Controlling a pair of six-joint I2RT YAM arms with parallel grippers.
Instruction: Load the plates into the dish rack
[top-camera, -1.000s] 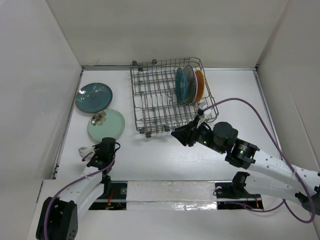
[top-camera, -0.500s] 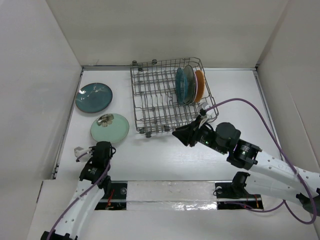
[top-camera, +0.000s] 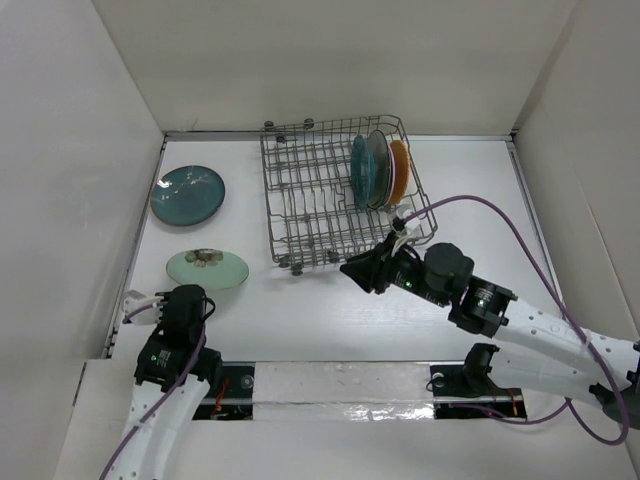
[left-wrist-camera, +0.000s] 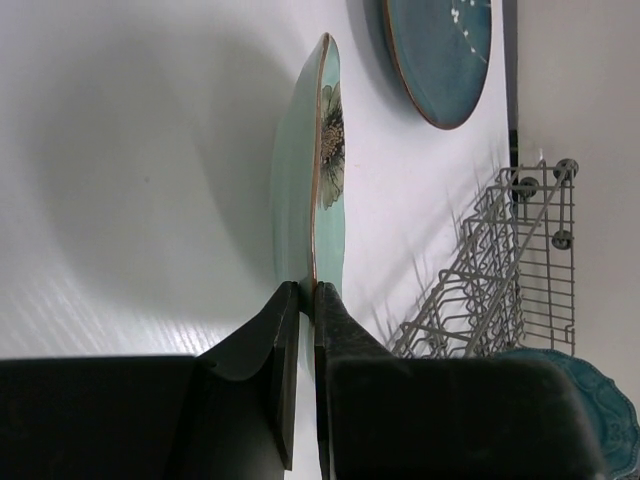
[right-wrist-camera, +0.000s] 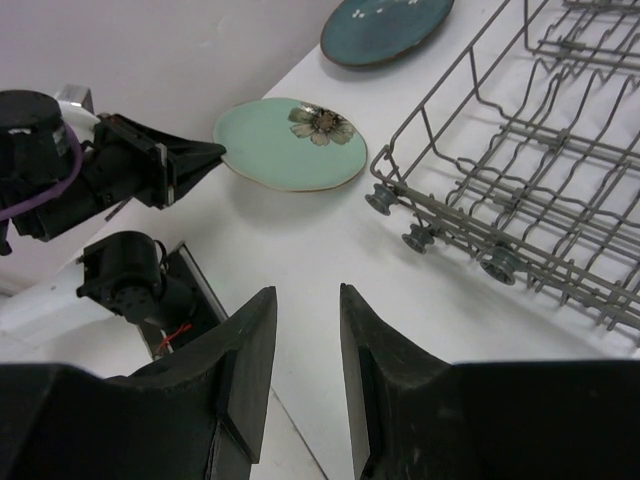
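1. My left pincer (left-wrist-camera: 305, 290) is clamped on the near rim of the pale mint plate (left-wrist-camera: 325, 150), one finger on each face and no gap showing.
2. The plate juts straight out ahead of that pincer. It looks clear of the counter (top-camera: 300, 310), with its shadow lying underneath.
3. There's a flower print (right-wrist-camera: 318, 125) on the plate's upper face.
4. Further out beyond the left pincer, the dark teal speckled plate (top-camera: 187, 194) lies flat on the counter, apart from the mint one.
5. My right pincer (right-wrist-camera: 305, 295) hangs with its fingers apart and nothing between them.
6. The dish rack (top-camera: 320, 205) stands just beyond the right pincer, its near corner feet close ahead.
7. Deeper in the rack, past the right pincer, three plates stand on edge side by side: the scalloped-rim teal plate (top-camera: 359, 170), a greyish plate (top-camera: 379, 165) and the orange-brown plate (top-camera: 401, 170).
8. Looking out from the right pincer, the mint plate sits near the rack's corner without touching it, and the left pincer grips its left edge.
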